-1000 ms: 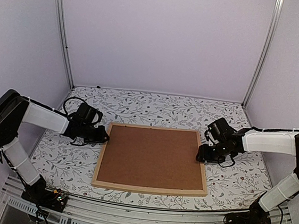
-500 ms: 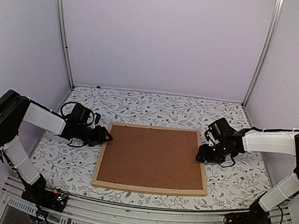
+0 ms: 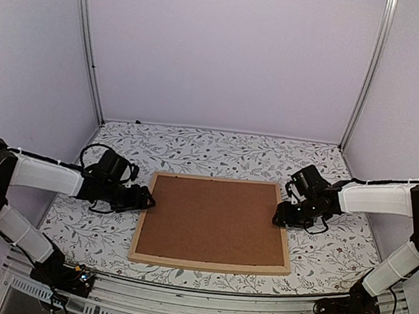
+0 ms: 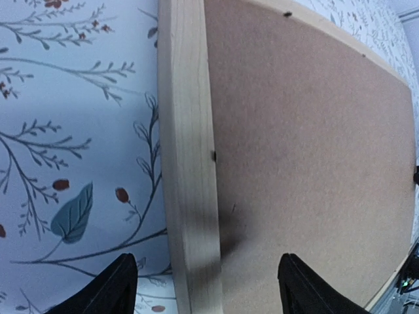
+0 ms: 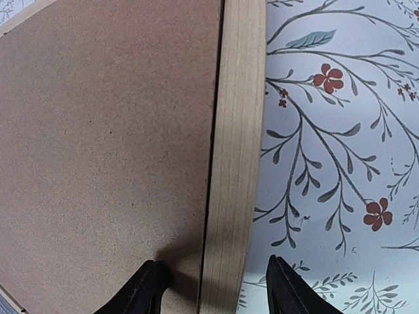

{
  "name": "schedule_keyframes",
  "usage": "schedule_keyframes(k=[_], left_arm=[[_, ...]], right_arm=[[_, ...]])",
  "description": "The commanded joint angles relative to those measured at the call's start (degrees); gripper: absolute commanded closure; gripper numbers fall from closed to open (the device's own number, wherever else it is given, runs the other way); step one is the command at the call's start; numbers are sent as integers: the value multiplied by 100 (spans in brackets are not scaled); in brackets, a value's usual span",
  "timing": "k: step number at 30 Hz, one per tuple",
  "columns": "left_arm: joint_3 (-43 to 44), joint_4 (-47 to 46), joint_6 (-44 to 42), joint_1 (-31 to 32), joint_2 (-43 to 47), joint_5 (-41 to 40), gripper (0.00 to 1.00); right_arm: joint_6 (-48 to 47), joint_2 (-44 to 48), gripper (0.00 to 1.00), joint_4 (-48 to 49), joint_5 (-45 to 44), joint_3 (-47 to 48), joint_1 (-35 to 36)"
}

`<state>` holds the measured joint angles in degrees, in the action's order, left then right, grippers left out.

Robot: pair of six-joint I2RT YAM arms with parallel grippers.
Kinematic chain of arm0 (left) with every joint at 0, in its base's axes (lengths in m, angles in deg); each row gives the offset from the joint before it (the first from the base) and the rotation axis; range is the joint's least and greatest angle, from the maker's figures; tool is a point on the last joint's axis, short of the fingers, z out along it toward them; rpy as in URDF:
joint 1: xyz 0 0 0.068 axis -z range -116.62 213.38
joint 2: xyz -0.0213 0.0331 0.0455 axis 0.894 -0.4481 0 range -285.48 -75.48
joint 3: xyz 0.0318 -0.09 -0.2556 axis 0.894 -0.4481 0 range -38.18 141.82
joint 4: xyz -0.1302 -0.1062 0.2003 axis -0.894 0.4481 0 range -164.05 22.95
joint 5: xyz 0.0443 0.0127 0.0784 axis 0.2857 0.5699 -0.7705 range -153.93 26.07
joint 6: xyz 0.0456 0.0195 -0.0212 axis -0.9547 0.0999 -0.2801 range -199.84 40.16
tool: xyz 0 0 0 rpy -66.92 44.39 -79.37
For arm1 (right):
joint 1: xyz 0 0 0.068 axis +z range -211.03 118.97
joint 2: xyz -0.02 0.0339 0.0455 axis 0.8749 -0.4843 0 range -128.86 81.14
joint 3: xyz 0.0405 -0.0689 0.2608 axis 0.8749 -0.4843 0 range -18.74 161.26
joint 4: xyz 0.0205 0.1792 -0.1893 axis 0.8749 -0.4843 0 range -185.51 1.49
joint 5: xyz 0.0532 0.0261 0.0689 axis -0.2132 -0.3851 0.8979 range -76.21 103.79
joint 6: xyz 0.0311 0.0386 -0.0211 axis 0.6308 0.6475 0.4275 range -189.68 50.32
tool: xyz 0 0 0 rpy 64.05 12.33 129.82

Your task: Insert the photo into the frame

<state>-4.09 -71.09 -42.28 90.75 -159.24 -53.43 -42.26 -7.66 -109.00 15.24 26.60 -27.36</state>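
The frame lies flat at the middle of the floral-patterned table, its long sides running from 9 to 3 o'clock in the top view. A brown backing board fills it and faces up.

The left gripper sits at the frame's 9 o'clock edge, towards the far corner. In the left wrist view the light wood strip runs from 12 to 6 o'clock and passes between the two fingertips. One tip is out over the table at 7 o'clock and the other over the backing board at 5 o'clock. The left gripper stands wide apart, with clear space on both sides of the strip, and holds nothing.

The right gripper is at the frame's 3 o'clock edge. Its wrist view shows the strip between the fingertips, with the board towards 9 o'clock. The right gripper is parted about halfway, straddling the strip with a narrow gap on each side and not clamping it.
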Motion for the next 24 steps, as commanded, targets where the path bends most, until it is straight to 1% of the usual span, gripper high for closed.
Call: schedule_keyframes(k=[1, 3, 6, 12, 19, 24], left_arm=[[-257, 634, 191, 439, 318, -557, 24], [-351, 762, 326, 649, 455, -706, 25], [-472, 974, 495, 926, 658, -853, 30], [-709, 1114, 776, 1244, 884, -871, 41], [-873, 1232, 950, 1336, 1172, -879, 51], [-934, 1275, 1003, 1388, 1240, -850, 53]], right_arm=[[-9, -209, 43, -82, 61, -214, 10], [-8, -205, 43, -69, 66, -234, 16], [-3, -208, 43, -69, 66, -245, 14], [-9, -239, 43, -36, 95, -245, 9], [-9, -260, 43, 1, 124, -280, 13], [-13, -307, 43, 43, 144, -289, 8]])
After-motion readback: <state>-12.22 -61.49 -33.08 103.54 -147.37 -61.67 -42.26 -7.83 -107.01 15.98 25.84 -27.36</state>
